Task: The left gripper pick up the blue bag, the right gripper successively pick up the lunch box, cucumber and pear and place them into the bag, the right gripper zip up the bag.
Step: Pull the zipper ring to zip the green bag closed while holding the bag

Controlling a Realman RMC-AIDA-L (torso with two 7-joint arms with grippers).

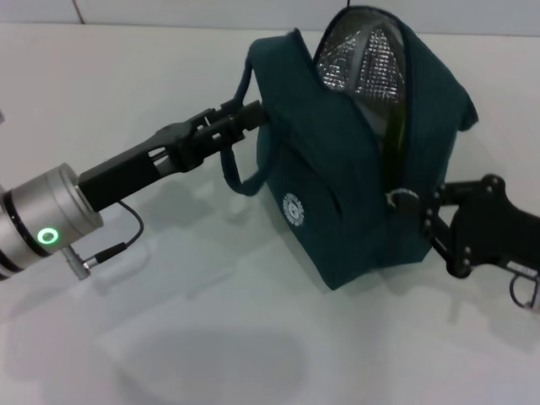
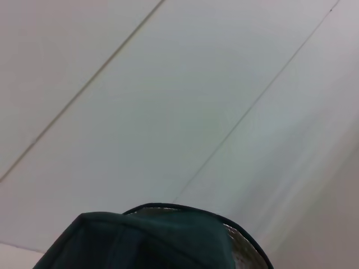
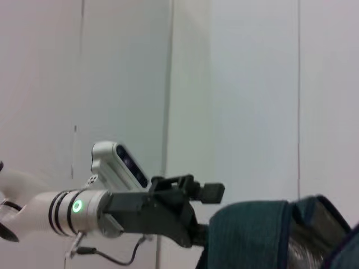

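The blue bag (image 1: pixel 354 194) stands in the middle of the white table, its top open and the silver foil lining (image 1: pixel 359 55) showing. My left gripper (image 1: pixel 250 112) is shut on the bag's upper left side by its handle (image 1: pixel 240 181). My right gripper (image 1: pixel 427 216) is at the bag's right side, right next to the ring zip pull (image 1: pixel 402 199). A dark green strip (image 1: pixel 396 126) in the opening may be the cucumber. The lunch box and pear are hidden. The bag also shows in the left wrist view (image 2: pixel 157 241) and the right wrist view (image 3: pixel 263 235), where the left gripper (image 3: pixel 203 193) holds it.
The white table (image 1: pixel 211 337) runs all around the bag. A thin cable (image 1: pixel 126 240) hangs from the left arm's silver cylinder with the green ring light (image 1: pixel 48 235). White wall panels fill both wrist views.
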